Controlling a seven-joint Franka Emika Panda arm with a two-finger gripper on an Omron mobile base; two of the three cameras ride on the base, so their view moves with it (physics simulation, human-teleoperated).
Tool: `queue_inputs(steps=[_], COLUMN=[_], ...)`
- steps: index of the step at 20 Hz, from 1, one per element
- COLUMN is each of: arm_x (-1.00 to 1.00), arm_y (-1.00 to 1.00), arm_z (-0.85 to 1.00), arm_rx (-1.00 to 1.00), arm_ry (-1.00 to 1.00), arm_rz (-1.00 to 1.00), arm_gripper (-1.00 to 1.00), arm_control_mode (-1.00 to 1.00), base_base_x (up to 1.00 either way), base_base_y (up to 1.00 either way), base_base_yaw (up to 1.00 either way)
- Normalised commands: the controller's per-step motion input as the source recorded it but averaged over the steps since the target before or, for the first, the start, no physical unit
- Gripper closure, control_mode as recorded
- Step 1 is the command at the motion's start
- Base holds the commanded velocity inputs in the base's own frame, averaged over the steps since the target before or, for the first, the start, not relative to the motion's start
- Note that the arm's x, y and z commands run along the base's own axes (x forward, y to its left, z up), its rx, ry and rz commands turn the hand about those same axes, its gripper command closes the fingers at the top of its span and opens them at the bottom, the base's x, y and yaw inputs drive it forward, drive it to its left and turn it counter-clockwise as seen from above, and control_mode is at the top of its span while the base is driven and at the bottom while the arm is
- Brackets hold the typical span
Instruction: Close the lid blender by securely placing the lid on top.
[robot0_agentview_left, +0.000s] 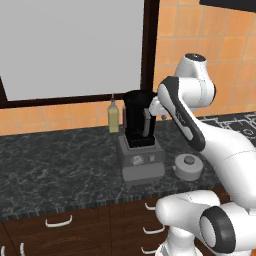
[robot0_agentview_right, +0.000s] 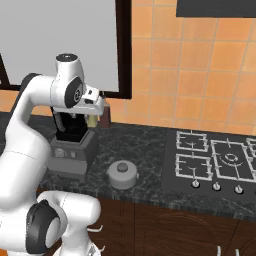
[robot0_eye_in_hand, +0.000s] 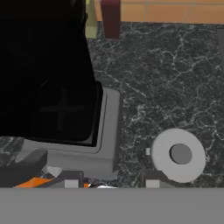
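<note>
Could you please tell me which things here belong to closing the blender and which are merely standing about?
For the job:
- the lid, lying on the counter beside the blender
- the blender, jar top uncovered

Just about:
- yellowish bottle behind the blender
- stove
- drawers below the counter

A glossy white arm (robot0_agentview_left: 220, 145) of rounded, bulbous segments is seen, joined by dark grey bands; black circular caps are set into its joints.

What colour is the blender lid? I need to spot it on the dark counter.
Plain grey, the lid shows best in the hand view.
</note>
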Motion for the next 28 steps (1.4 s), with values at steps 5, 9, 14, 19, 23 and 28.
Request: queue_inputs(steps=[5,9,14,19,23,28], arm_x=[-0.03,-0.27,-0.17,0.13,0.02,-0.01], arm_y=[-0.05,-0.93,-0.66,-0.14,-0.29,-0.08], arm_z=[-0.17,-0.49,-0.34,-0.51,-0.65,-0.48], arm_rx=[0.00,0.11,0.04,-0.04,0.00,-0.01], arm_ry=[-0.01,0.02,0.05,0.09,0.05,0.01], arm_rz=[0.00,-0.11,-0.13,-0.02,-0.03,-0.12], arm_gripper=[-1.00,-1.00,-1.00,-1.00,-1.00,-1.00], arm_control_mode=[-1.00,-1.00,-1.00,-1.00,-1.00,-1.00], base_base_x=[0.00,0.00,0.00,0.00,0.00,0.00], base_base_y=[0.00,0.00,0.00,0.00,0.00,0.00], base_base_yaw=[0.00,0.00,0.00,0.00,0.00,0.00])
